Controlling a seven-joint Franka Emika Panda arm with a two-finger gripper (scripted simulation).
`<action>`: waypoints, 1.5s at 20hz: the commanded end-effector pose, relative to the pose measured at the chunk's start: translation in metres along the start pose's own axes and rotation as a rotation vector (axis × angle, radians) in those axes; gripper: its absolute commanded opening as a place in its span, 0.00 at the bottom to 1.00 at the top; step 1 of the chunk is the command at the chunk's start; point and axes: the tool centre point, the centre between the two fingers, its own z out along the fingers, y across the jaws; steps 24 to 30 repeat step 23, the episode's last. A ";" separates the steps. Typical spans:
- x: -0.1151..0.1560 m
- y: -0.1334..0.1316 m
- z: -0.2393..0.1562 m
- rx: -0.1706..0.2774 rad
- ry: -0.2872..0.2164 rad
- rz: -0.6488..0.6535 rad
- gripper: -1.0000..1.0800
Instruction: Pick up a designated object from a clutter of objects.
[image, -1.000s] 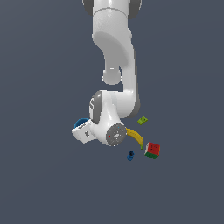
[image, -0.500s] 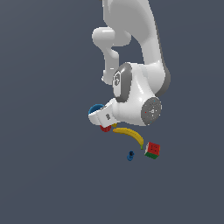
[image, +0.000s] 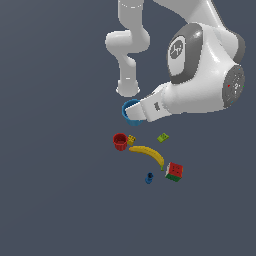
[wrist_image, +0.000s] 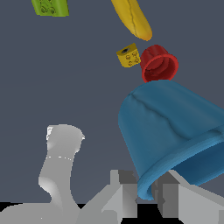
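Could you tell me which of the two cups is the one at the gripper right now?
It is the blue cup, the larger one, held at its rim by the gripper. The smaller red cup stands apart beside the yellow block.

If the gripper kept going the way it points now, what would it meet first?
The gripper already grips the blue cup at its rim. Beyond it, the red cup lies closest to that line, though depth is unclear.

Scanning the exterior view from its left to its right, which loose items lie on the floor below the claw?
Red cup → yellow die-like block → yellow banana → tiny dark blue piece → green block → red-green-white puzzle cube.
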 end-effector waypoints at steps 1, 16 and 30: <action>-0.011 -0.020 -0.021 0.000 0.001 0.000 0.00; -0.048 -0.096 -0.103 0.002 0.002 0.004 0.00; -0.050 -0.101 -0.110 0.002 0.002 0.005 0.00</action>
